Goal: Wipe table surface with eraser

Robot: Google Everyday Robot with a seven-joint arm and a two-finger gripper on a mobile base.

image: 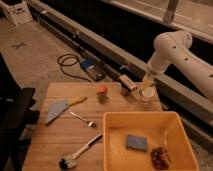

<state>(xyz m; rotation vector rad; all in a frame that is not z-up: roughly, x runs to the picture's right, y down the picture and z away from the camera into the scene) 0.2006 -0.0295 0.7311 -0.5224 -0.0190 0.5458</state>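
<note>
- The eraser (128,83) lies flat at the far edge of the worktop (60,135), pale top up, with nothing on it or gripping it.
- My end effector (147,84) hangs just to the right of the eraser, above a small white cup (146,94). Its fingers are released, and I see nothing held between them.
- Judging by this, the wiping has not begun: the eraser is not picked up and no stroke is under way.
- What is left is nearly everything: shift across to the eraser, close on it, then drag it over the wood.
- Near the eraser stands a small orange-topped pot (102,90); further out lie a scraper (57,109), a fork (83,119) and a brush (80,152).
- A yellow tub (140,114) with a blue sponge (136,142) fills the near right corner, but I judge much bare wood is open for wiping.
</note>
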